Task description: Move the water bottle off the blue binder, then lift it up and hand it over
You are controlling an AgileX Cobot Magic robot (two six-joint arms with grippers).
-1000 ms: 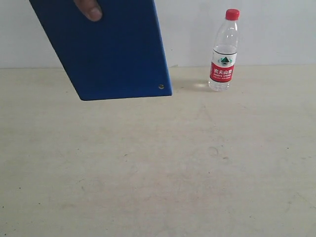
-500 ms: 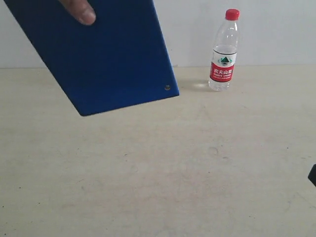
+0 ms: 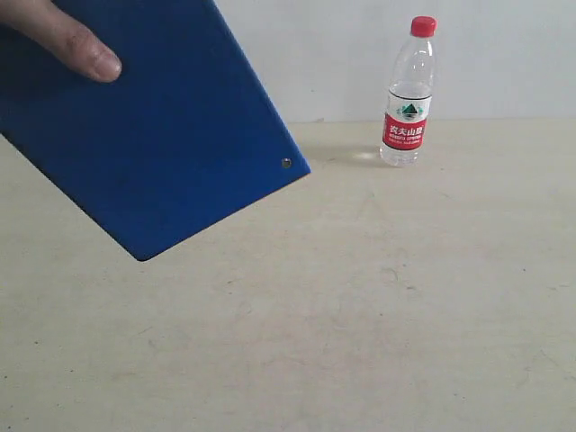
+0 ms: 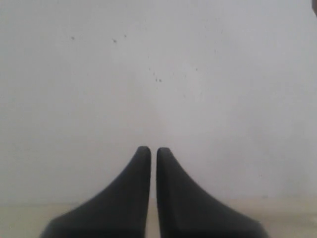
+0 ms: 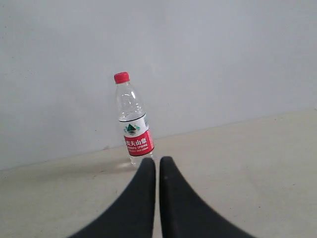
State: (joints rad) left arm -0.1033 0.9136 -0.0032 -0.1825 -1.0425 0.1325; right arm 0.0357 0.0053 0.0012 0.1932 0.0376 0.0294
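Observation:
The water bottle (image 3: 409,94) stands upright on the table near the back wall, clear with a red cap and red label; the right wrist view shows the bottle (image 5: 133,121) too, some way beyond my right gripper (image 5: 157,161), which is shut and empty. A person's hand (image 3: 67,40) holds the blue binder (image 3: 153,135) tilted in the air at the upper left, one metal rivet showing near its lower corner. The bottle is not on the binder. My left gripper (image 4: 149,150) is shut with nothing in it, facing a plain wall. Neither gripper appears in the exterior view.
The beige table (image 3: 360,306) stretches from the front edge back to the white wall (image 3: 504,54). Only the bottle stands on it; the binder hangs above its left part.
The hand has swung the binder lower and leftward, tilting it further. A dark object at the right edge half a second ago is gone. The bottle has stayed put.

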